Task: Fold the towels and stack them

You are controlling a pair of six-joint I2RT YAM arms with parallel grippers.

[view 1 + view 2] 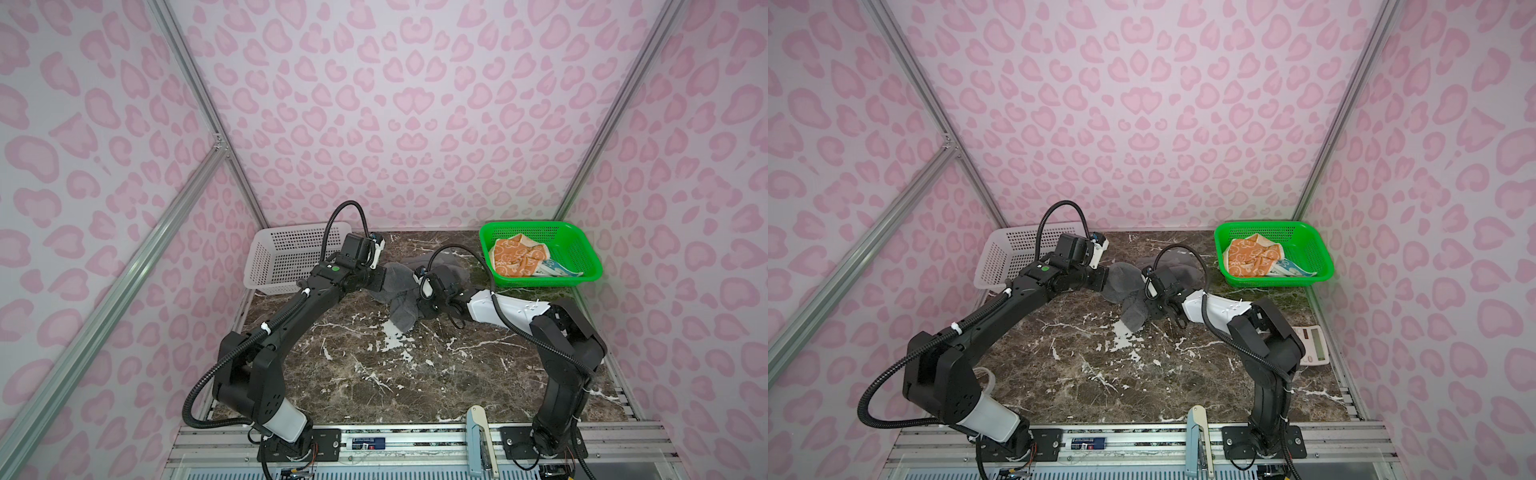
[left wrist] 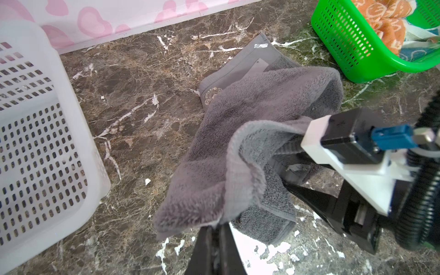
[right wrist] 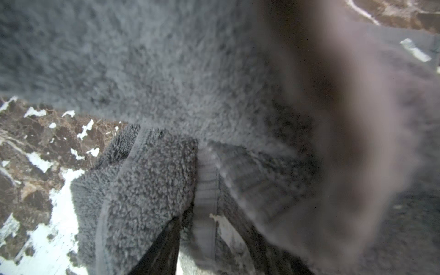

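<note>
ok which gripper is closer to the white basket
Left. The left gripper holds the grey towel on the white basket's side; the right gripper is at its other side, toward the green basket.

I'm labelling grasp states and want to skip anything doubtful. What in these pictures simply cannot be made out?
- Right pincer tips: right wrist view, buried in the dark grey towel behind a blurred fold; grip unclear.
- Blue towel: both top views, partly under the orange towel in the green basket; print too small.
- White basket floor: both top views, partly behind the left arm.
</note>
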